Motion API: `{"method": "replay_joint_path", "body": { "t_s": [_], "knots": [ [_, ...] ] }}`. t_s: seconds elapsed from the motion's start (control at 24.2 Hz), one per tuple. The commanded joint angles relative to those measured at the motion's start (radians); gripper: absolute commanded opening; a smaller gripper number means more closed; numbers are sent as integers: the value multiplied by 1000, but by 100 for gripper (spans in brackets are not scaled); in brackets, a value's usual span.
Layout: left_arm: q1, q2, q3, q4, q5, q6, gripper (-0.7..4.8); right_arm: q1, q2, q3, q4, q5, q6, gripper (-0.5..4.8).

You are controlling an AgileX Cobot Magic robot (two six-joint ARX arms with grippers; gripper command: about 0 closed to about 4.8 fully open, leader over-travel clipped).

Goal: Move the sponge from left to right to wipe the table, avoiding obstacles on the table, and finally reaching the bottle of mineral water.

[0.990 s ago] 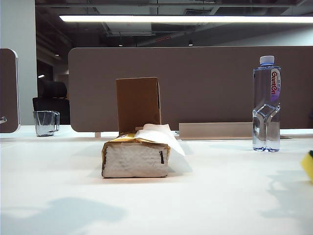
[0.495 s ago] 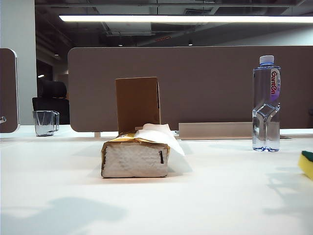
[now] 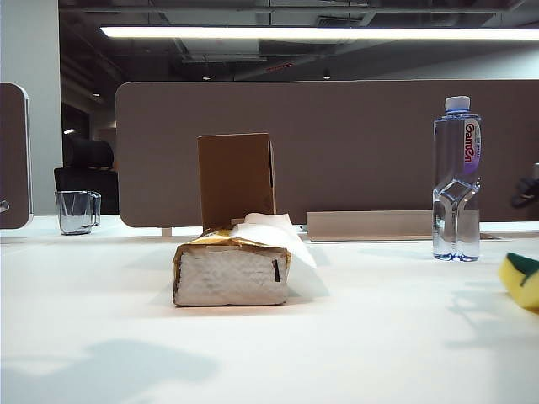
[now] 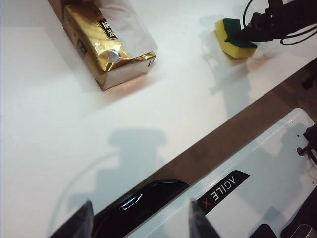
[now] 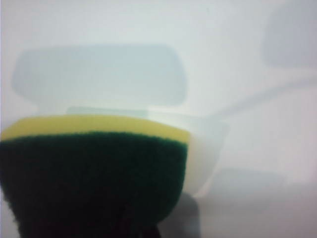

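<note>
Right end effector [image 4: 243, 34] pinching sponge [image 4: 233, 38], upper right; left end effector [image 4: 140, 218] spread, idle. Best pressed flat on table [image 3: 337, 337], sliding toward mineral water bottle [image 3: 456, 177].

"GanOn"-like red print on bottle [image 3: 456, 177] label; "AGILE X" on white robot base [image 4: 257, 183].

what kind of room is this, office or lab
Most likely an open-plan office used for robot trials: a grey desk partition stands behind the white table, an office chair sits behind, and a long ceiling light hangs under exposed ducting.
</note>
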Motion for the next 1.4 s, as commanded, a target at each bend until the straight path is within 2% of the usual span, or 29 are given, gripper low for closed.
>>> {"method": "replay_joint_path", "body": {
  "t_s": [0.04,0.25,0.87,1.07,1.4],
  "knots": [
    [0,0,6,13,6,-3,246,0,66,34,17,30,4,-9],
    [0,0,6,13,6,-3,246,0,134,133,26,38,4,-9],
    [0,0,6,13,6,-3,246,-2,309,248,93,39,4,-9],
    [0,0,6,13,6,-4,246,-3,340,294,95,79,4,-9],
    [0,0,6,12,6,-4,246,-43,364,366,99,83,4,-9]
  ]
}}
